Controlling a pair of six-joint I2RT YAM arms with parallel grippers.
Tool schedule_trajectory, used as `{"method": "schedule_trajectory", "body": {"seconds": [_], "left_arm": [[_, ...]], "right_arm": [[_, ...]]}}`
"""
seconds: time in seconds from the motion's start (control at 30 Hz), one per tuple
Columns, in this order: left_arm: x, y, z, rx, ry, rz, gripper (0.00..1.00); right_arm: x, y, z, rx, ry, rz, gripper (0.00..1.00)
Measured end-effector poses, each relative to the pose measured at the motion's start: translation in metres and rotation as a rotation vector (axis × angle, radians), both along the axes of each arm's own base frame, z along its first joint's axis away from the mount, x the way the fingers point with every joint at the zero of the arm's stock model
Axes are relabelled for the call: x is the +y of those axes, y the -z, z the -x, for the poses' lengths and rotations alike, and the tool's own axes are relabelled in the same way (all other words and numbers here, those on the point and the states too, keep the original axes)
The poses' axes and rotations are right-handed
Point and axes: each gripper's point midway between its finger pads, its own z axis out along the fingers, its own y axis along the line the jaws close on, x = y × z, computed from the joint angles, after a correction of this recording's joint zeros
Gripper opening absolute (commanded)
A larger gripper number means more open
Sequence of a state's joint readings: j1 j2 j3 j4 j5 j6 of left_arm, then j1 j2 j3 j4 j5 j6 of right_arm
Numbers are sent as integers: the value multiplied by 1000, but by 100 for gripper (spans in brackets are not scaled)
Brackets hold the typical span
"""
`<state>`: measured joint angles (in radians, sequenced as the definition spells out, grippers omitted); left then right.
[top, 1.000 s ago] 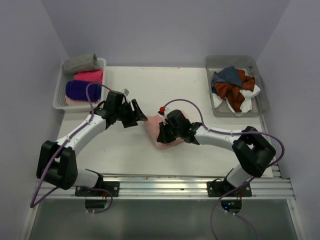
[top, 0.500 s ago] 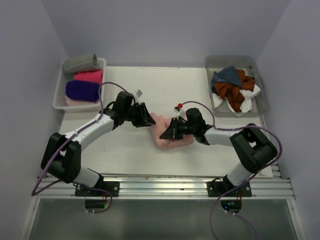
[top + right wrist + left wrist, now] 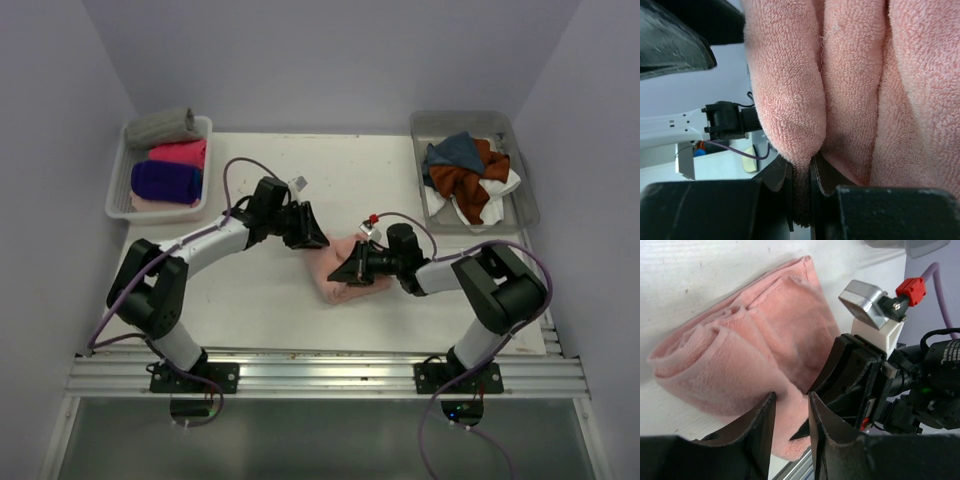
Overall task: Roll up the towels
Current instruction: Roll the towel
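1. Terry cloth, soft and nappy: salmon pink towel [image 3: 338,280] on the white table [image 3: 260,295], near the middle, between the two grippers.
2. Loosely rolled into a fat, uneven bundle; thick curl along one side [image 3: 715,375], flatter layers with stepped edges lying beside it.
3. Left gripper [image 3: 312,238] at the bundle's far-left end, pointing right. From the wrist view, fingers [image 3: 760,435] only narrowly parted, pink cloth showing beyond them: still closing, not yet holding the roll.
4. Right gripper [image 3: 352,270] at the bundle's front left part, pointing left toward the other. Jaws almost together, nipping a thin hanging fold of terry [image 3: 790,100] between the fingertips [image 3: 781,175].
5. Far left, a tray [image 3: 116,185] with rolled towels side by side: grey towel [image 3: 162,127], hot pink towel [image 3: 180,152], purple towel [image 3: 165,182].
6. Far right, a bin [image 3: 478,227] with a crumpled heap: teal towel [image 3: 458,150], rust orange towel [image 3: 470,190], white towel [image 3: 505,185].
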<state>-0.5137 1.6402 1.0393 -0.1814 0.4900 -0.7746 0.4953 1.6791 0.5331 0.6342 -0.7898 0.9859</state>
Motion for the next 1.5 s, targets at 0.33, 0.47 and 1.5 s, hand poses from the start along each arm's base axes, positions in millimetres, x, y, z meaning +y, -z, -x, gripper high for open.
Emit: {"method": "schedule_trajectory", "body": {"seconds": [0.33,0.47,1.5], "left_arm": [[-23,36,-12,45,40,-10,34],[-34,44,-17,56,56,-15,32],[-46,64,-25,66,58,-45,31]], "right_arm": [[-4,8,4,61,6,-37,1],[-8,15,4,59,7,9,11],[23,-43,39,-1059,-235,1183,72]]}}
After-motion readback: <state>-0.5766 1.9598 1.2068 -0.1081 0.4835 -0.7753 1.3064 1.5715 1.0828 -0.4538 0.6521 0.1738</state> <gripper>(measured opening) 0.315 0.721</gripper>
